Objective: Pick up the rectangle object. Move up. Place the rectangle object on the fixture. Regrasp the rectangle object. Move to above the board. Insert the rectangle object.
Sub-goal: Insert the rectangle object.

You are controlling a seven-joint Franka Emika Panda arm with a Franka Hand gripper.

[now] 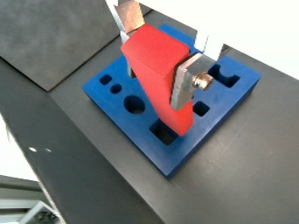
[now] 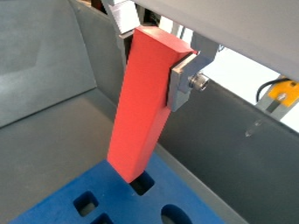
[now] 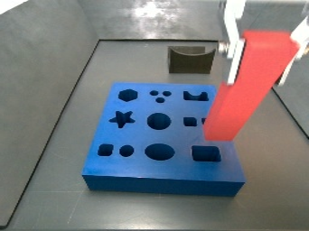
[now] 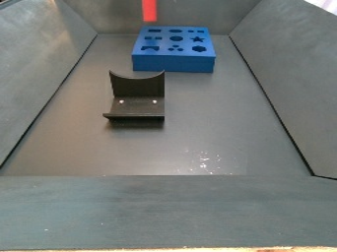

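Observation:
The gripper (image 1: 158, 52) is shut on the rectangle object (image 1: 152, 79), a long red-orange block gripped near its upper end and hanging down. It hangs over the blue board (image 1: 117, 96). In a wrist view the gripper (image 2: 152, 52) holds the rectangle object (image 2: 140, 122) with its lower end just above a dark square cutout in the board (image 2: 59, 206). In a side view the gripper (image 3: 263, 41) holds the rectangle object (image 3: 236, 99) over the right part of the board (image 3: 139, 135). The dark fixture (image 3: 190, 60) stands bare behind the board.
Grey walls enclose the dark floor on all sides. In a side view the fixture (image 4: 134, 98) stands mid-floor, with the board (image 4: 171, 66) farther back and the rectangle object (image 4: 149, 10) above it at the frame's edge.

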